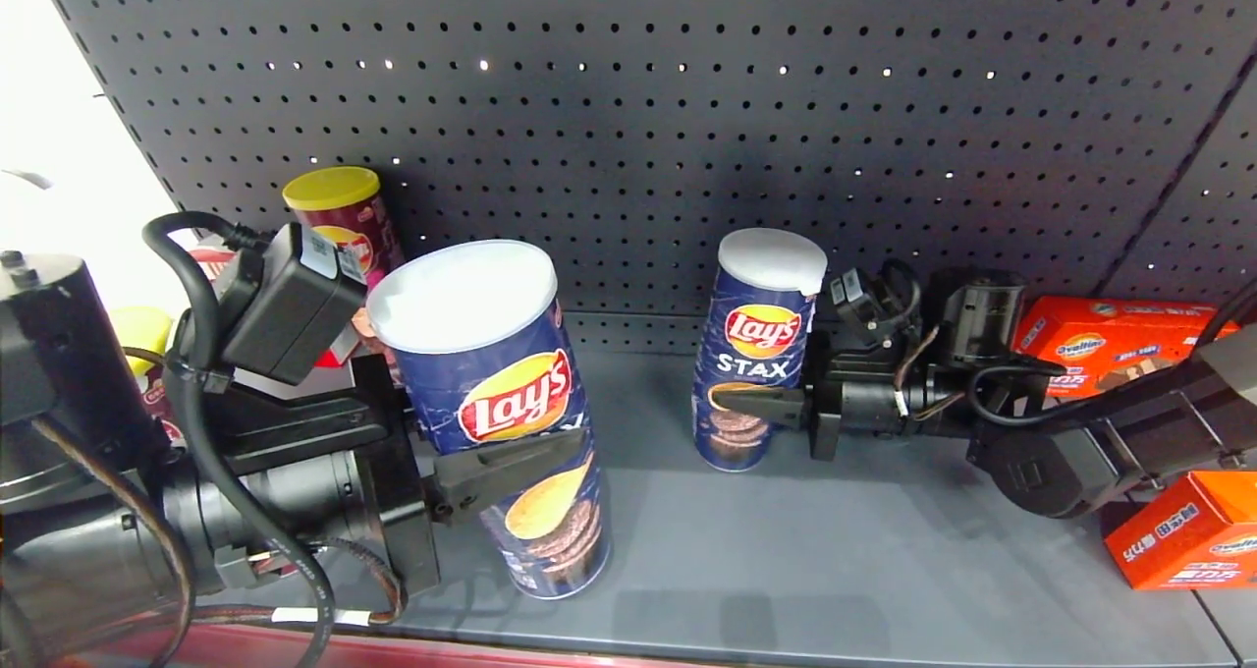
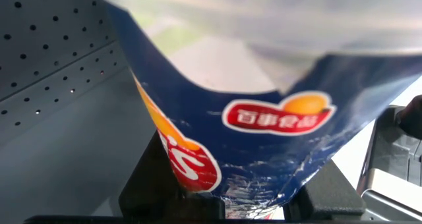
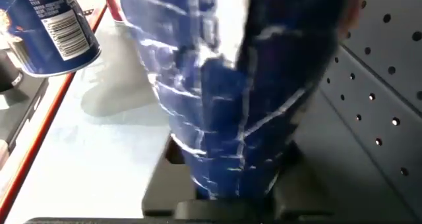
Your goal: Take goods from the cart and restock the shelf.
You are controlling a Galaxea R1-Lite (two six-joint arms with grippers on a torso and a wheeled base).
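1. Chip cans, two tall blue tubes with pale plastic lids, are the goods in hand. The near chip can (image 1: 501,403) leans at the front of the shelf (image 1: 835,550). The far chip can (image 1: 756,344) stands upright farther back, close to the pegboard back (image 1: 687,108).
2. Handling, as a judgement: these are light cardboard tubes with a glossy skin, stiff enough to pinch but likely to dent under a hard squeeze. The chips inside are brittle. The best hold is around the mid-body, clear of the snap-on lid, which could pop off.
3. The left gripper (image 1: 520,452) is clamped on the near chip can at about mid-height, one finger lying across the printed front. I cannot tell whether its base rests on the shelf.
4. The right gripper (image 1: 751,403) pinches the far chip can just below its middle, from the side. The base appears to sit on the shelf.
5. Being tall and narrow, either can could topple if let go while tilted, so the near one wants righting first.
6. A yellow-lidded can (image 1: 339,216) stands behind the left arm, and orange boxes (image 1: 1110,339) lie at the right end of the shelf.
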